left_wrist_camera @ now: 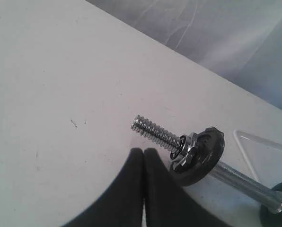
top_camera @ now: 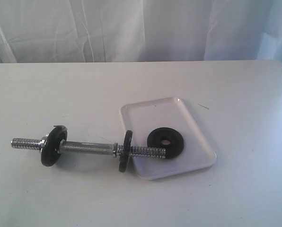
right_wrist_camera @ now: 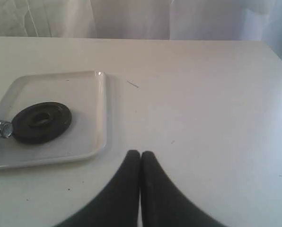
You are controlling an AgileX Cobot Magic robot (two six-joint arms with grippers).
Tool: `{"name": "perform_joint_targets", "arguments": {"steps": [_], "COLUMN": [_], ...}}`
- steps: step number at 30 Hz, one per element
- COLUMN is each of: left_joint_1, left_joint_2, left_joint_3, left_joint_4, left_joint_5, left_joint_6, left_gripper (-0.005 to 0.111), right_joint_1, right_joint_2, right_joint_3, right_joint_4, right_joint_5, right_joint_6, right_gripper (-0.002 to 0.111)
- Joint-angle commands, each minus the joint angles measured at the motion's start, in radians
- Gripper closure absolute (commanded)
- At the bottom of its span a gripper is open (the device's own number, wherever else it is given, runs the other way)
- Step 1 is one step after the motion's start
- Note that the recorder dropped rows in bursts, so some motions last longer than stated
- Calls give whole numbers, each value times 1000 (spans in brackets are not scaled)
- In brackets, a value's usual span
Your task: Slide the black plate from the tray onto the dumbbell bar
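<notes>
One black plate lies flat in the tray.

A flat black plate lies on the white tray; the chrome bar, its threaded end over the rim, reaches the plate's edge.

The black plate shows matte black, the tray glossy white, the dumbbell bar shiny chrome with ribbed threads — two other black discs, off-white table
</notes>
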Motion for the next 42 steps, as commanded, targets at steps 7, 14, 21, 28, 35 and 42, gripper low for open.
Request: {"name": "perform_joint_targets", "arguments": {"steps": [7, 14, 21, 28, 35, 42], "left_joint_1": [2, 2, 2, 2, -9, -110], "left_joint_2": [-5, -5, -5, 258, 732, 1055], "left_joint_3": [3, 3, -34, -390, -824, -1043], "left_joint_4": [41, 24, -35, -39, -264, -358], "left_joint_5": [86, 45, -22, 186, 547, 686], "left_joint_6": [143, 145, 89, 403, 1085, 1473], "left_gripper": [107, 107, 107, 107, 107, 107], "right_joint_1": [-6, -6, -6, -6, -6, -6], "right_joint_2": [-6, -6, -6, -6, -6, -6], "right_joint_3": [5, 5, 5, 5, 5, 5], "right_joint_4": [3, 3, 3, 3, 3, 3], "right_joint_5": [-2, -2, -2, -2, -2, -2], "right_joint_6": [3, 3, 3, 3, 3, 3], "right_gripper": [108, 108, 108, 108, 108, 108]}}
